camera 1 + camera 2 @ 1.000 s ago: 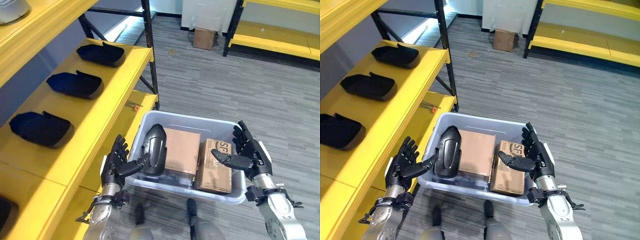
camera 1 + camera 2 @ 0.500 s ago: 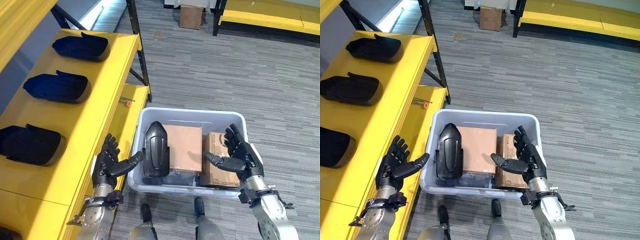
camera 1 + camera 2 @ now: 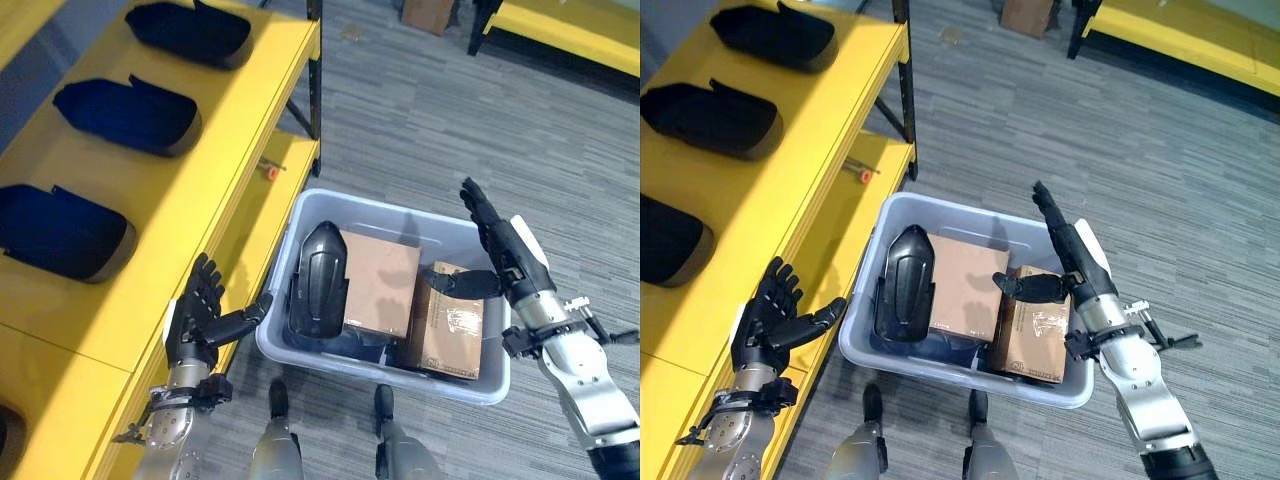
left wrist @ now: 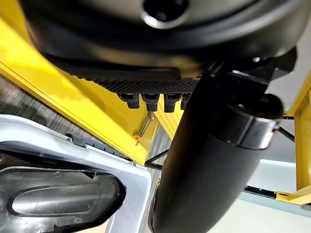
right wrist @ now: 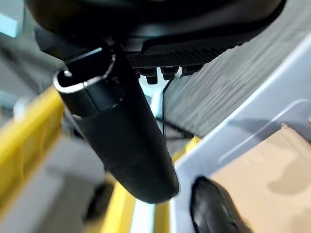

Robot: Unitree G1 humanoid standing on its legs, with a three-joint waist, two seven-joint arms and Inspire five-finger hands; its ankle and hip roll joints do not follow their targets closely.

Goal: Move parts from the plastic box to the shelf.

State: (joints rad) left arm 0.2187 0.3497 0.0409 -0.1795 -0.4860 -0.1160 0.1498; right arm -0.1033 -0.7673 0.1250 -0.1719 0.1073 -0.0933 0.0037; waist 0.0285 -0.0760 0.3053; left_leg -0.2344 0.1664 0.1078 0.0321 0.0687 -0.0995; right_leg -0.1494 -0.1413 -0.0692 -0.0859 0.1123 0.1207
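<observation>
— Grey carpet, yellow shelf [image 3: 190, 200] left: where's your black part [image 3: 318, 280]?
— Left inside the plastic box [image 3: 395, 370], beside cartons [image 3: 380, 285]. Left robot hand [image 3: 195, 318] spread just left; right robot hand [image 3: 505, 255] spread above

Grey striped carpet floor [image 3: 400, 130] w/ yellow rack [image 3: 560, 25] at far side.

— What are we seeing of the machine's own build here?

— We are looking at a matte black, many-jointed left hand [image 3: 204, 318] sitting on a silver-grey metal forearm with a dark wrist collar.

— And opposite it?

— We are noticing the black right hand [image 3: 503, 252] carrying a white plate along its back, joining a silver-grey forearm. Up close, we are seeing ribbed black rubber under each palm and thick, glossy black thumbs.
</observation>
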